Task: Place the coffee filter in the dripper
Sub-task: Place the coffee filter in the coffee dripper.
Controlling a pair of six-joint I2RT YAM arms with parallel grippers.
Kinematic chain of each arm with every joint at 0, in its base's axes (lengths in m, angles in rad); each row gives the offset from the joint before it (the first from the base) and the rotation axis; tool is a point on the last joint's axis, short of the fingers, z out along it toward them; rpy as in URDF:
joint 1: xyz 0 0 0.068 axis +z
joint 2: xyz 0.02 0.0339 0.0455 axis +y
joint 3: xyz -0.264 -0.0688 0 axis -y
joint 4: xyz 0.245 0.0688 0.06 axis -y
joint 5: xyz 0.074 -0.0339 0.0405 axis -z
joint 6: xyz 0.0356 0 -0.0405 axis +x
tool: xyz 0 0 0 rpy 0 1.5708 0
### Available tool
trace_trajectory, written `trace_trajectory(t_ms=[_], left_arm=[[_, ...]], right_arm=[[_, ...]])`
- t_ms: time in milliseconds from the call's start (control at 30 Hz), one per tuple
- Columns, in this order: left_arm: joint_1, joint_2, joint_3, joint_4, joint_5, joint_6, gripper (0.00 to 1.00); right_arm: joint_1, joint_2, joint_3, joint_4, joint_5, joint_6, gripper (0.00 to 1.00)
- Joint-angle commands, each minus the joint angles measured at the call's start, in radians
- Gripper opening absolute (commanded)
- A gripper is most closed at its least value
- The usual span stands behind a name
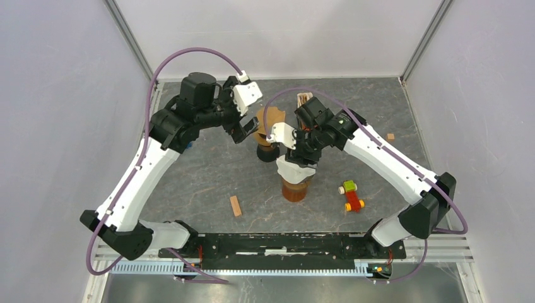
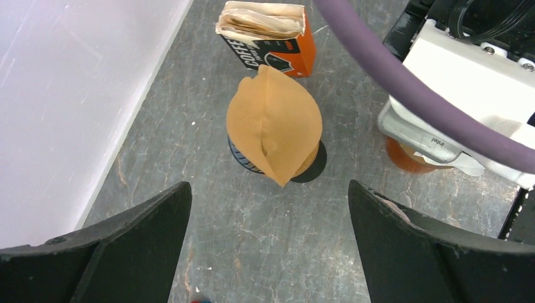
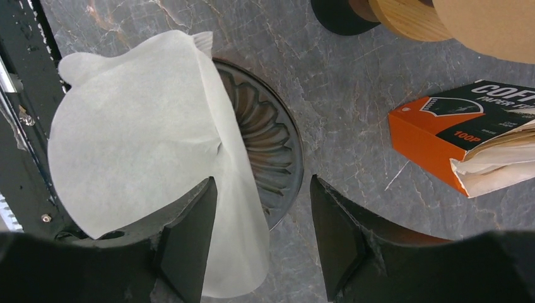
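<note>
Base rail [image 1: 271, 243] nearest. Top view: right end effector [image 1: 296, 153] over one amber dripper [image 1: 295, 189], one white filter [image 1: 296, 169] draped on it. Left end effector [image 1: 244, 134] wide, empty. Left wrist: one brown filter [image 2: 274, 123] on dark cup [image 2: 240, 159]; one box [image 2: 277, 47]. Right wrist: jaws parted, white filter loose, overhanging one side. Step judged: release. Next: centre and seat it.

filter [image 3: 139, 145] white | dripper [image 3: 265, 158] amber, ribbed | box [image 3: 423, 136] orange | table [image 3: 353, 101] grey marbled
</note>
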Motion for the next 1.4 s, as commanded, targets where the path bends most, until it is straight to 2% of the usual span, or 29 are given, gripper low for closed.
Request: trace_trajectory(t_ms=[0,633,1133,1367], left_arm=[[0.024,-0.055,-0.002,0.051,-0.018,-0.047,1.00],[0.030,-0.063,-0.024,0.055,0.007,-0.051,1.00],[0.030,-0.078,-0.064,0.060,0.030,-0.045,1.00],[0.031,-0.077,-0.065,0.060,0.042,-0.042,1.00]], right_arm=[[0.004,0.003,-0.015,0.083,-0.006,0.031,0.63],[0.004,0.047,-0.129,0.171,0.035,0.044,0.62],[0.004,0.083,-0.140,0.174,0.059,0.044,0.61],[0.004,0.075,-0.092,0.148,0.050,0.045,0.62]])
